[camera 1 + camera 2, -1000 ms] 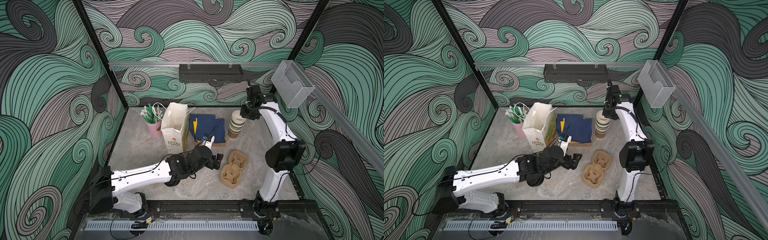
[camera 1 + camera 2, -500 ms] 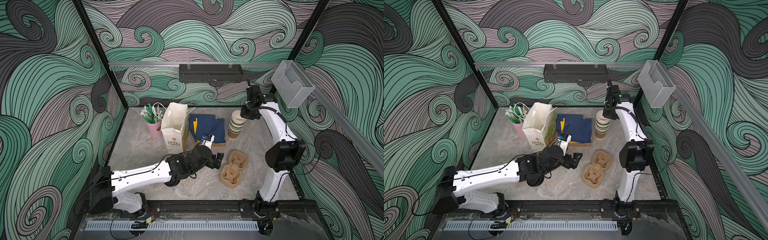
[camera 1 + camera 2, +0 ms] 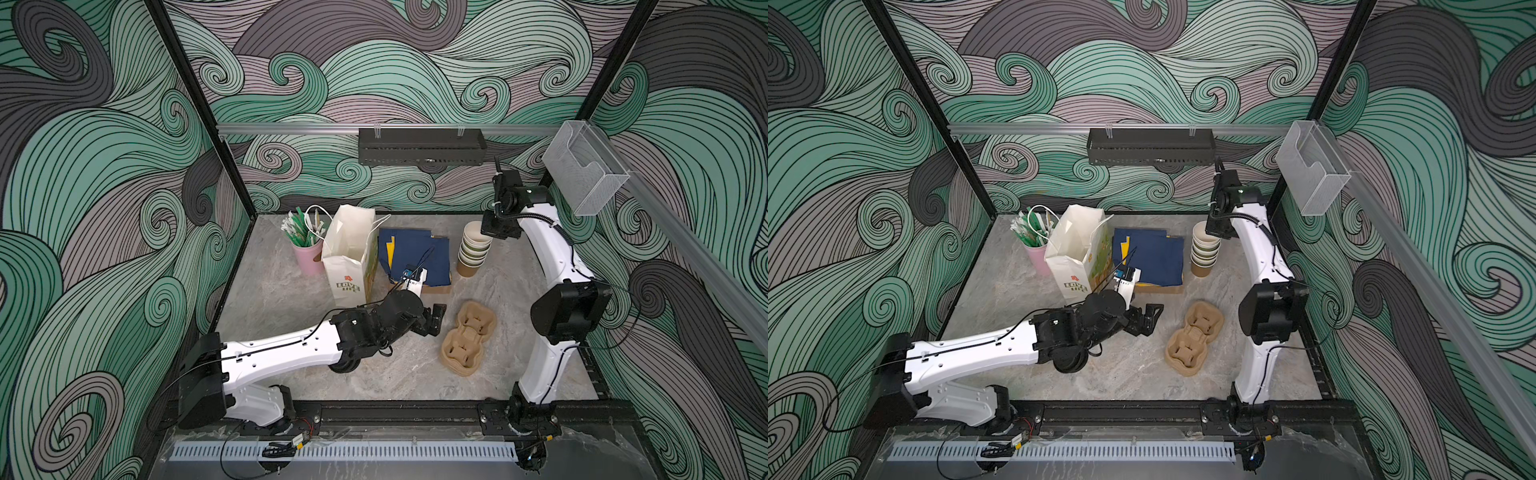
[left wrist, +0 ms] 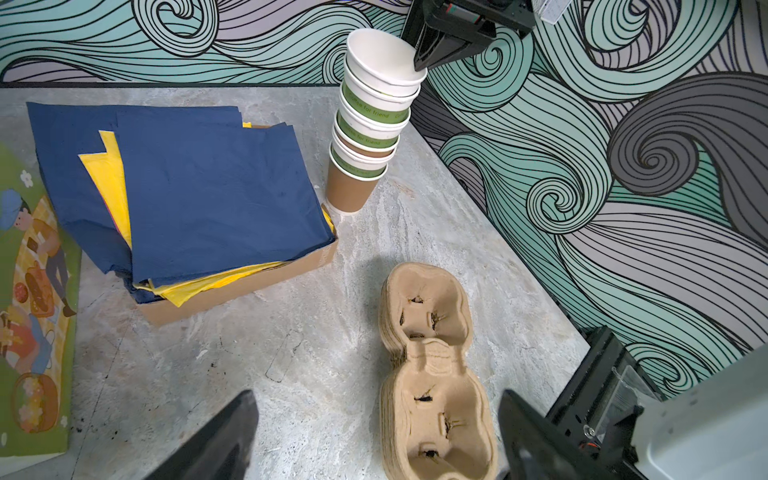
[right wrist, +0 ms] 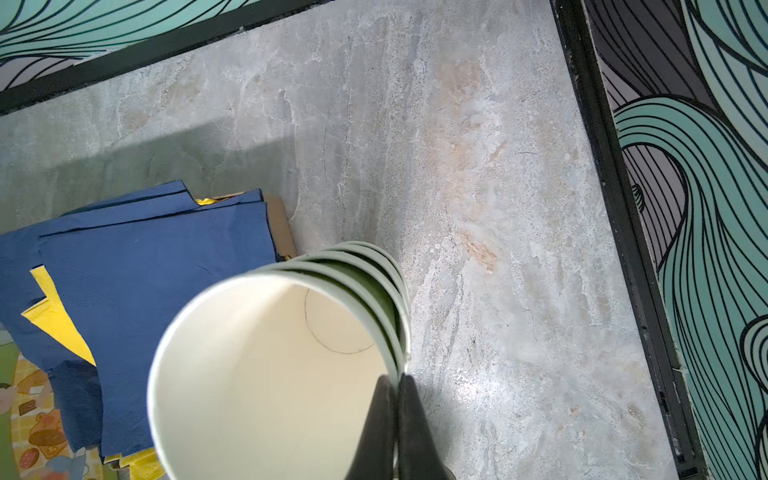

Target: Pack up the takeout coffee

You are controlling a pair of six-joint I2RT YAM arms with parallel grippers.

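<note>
The takeout coffee is out of view. A stack of lidless paper cups (image 3: 473, 249) (image 3: 1205, 249) (image 4: 374, 108) (image 5: 270, 374) with green bands stands at the back right. My right gripper (image 3: 487, 236) (image 3: 1214, 235) (image 4: 417, 66) (image 5: 398, 376) is shut on the rim of the stack's top cup, one finger inside and one outside. That top cup sits tilted. My left gripper (image 3: 432, 322) (image 3: 1148, 318) (image 4: 376, 415) hovers open and empty, high over the table beside a stack of brown pulp cup carriers (image 3: 467, 338) (image 3: 1196, 338) (image 4: 436, 365).
A white paper bag (image 3: 349, 253) (image 3: 1077, 249) stands open at the back left, with a pink cup of straws (image 3: 305, 245) to its left. A cardboard box of blue and yellow napkins (image 3: 417, 253) (image 4: 199, 187) (image 5: 145, 270) lies between bag and cup stack.
The right gripper's fingers have come together on the top cup's rim. Both arms otherwise stay where they were.
</note>
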